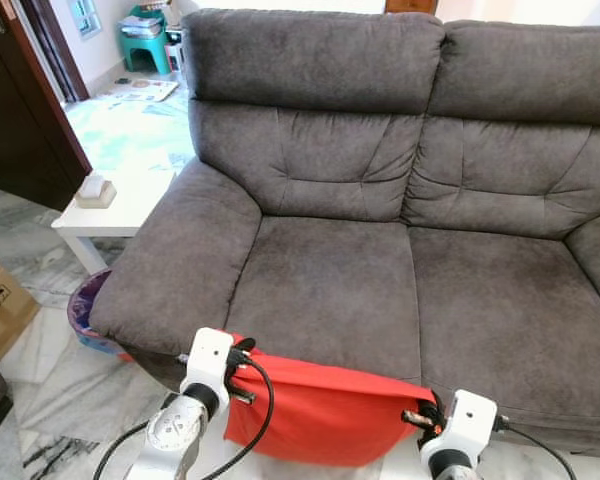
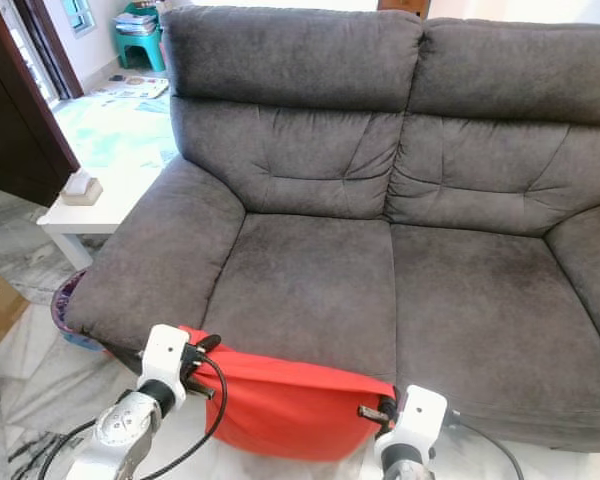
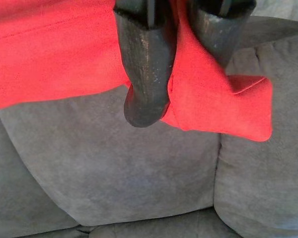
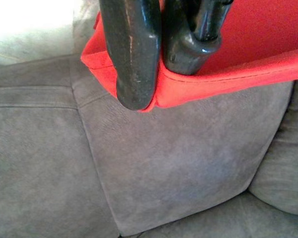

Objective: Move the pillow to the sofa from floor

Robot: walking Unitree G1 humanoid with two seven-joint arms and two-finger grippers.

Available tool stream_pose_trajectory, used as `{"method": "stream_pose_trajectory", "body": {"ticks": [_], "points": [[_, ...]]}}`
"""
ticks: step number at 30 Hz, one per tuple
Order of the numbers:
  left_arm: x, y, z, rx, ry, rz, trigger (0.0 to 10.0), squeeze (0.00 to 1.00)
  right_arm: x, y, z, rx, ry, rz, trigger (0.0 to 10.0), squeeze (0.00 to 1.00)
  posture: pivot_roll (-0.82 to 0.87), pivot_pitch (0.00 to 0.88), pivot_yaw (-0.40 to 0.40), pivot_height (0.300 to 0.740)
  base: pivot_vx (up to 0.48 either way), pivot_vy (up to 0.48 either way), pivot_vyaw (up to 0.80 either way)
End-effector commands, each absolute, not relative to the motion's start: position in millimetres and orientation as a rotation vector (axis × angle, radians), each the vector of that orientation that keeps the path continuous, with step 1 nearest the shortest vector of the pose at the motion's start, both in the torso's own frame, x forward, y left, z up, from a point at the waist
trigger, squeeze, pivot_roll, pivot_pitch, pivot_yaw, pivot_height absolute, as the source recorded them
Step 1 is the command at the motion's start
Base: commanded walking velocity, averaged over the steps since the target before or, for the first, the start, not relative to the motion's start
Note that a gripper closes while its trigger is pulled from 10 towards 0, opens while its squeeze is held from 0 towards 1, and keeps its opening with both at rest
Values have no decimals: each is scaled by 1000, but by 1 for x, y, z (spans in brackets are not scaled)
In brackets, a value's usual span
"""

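left tool (image 3: 181,74) pinching red pillow (image 3: 54,49), grey sofa (image 3: 114,173) probably just beyond

I see marble floor (image 1: 55,375) at near left, a white side table (image 1: 120,205) holding a tissue box (image 1: 95,190), a cardboard box (image 1: 0,310), and a dark door (image 1: 20,110) far left.
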State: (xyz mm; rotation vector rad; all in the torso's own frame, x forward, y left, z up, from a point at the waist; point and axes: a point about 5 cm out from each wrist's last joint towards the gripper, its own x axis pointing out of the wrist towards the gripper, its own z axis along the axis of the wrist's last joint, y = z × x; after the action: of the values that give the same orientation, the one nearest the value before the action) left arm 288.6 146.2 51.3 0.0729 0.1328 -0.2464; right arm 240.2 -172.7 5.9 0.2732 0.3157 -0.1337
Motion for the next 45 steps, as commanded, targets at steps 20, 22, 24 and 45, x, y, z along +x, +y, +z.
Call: {"method": "stream_pose_trajectory", "body": {"ticks": [20, 22, 24, 45], "points": [[291, 179, 65, 94, 87, -135, 10000, 0, 253, -226, 38, -31, 145, -80, 10000, 0, 77, 112, 55, 740, 0, 0, -351], [290, 179, 64, 95, 87, -134, 10000, 0, 253, -226, 37, -29, 146, -86, 10000, 0, 77, 109, 55, 740, 0, 0, 0], [290, 180, 64, 94, 90, -132, 10000, 0, 252, -224, 36, 16, 144, -106, 10000, 0, 76, 105, 55, 740, 0, 0, 0], [291, 177, 63, 104, 99, -137, 10000, 0, 249, -209, 25, 109, 196, -118, 10000, 0, 84, 104, 44, 740, 0, -166, -571]]}}
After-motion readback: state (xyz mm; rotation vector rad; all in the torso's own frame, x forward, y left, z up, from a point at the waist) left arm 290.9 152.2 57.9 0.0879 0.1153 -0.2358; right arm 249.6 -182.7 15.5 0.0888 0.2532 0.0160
